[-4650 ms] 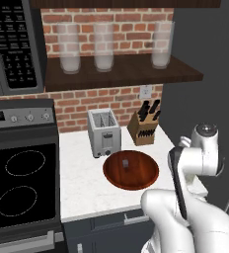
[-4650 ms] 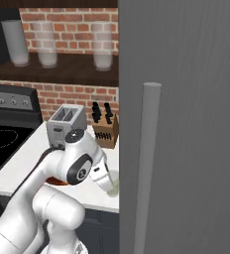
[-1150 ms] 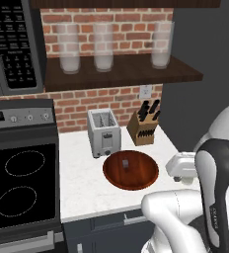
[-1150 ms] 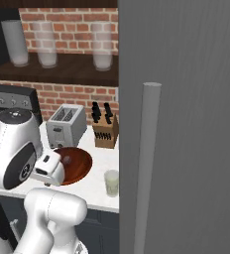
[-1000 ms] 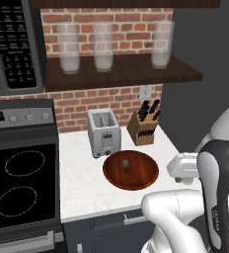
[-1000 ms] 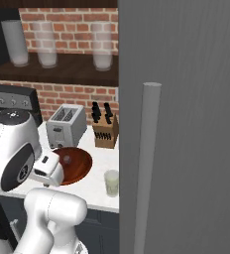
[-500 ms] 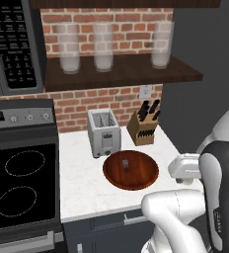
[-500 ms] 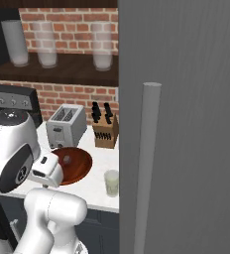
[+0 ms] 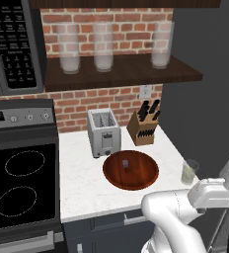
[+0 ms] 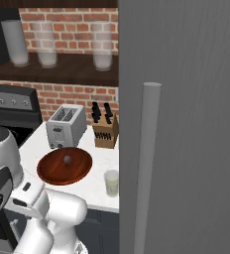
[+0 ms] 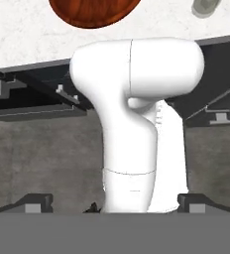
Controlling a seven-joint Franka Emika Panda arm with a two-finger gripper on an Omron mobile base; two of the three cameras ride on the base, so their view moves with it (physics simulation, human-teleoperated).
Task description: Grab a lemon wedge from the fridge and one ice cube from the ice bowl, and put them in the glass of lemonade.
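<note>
Starting w/ the fridge (image 10: 186, 124), doors shut, tall bar handle (image 10: 145, 168) facing the base; lemon wedge presumably inside, unseen. Hand tips (image 11: 37, 202) spread wide at the hand view's bottom, holding nothing. Glass of lemonade (image 10: 111, 183) on counter edge beside the fridge; ice bowl (image 10: 65, 165) just left, one cube (image 10: 67, 159) inside. Best approach: swing arm clear of glass, square up to handle before pulling.

Glossy wooden ice bowl (image 9: 131, 170) on matt white marbled counter (image 9: 82, 175).
</note>
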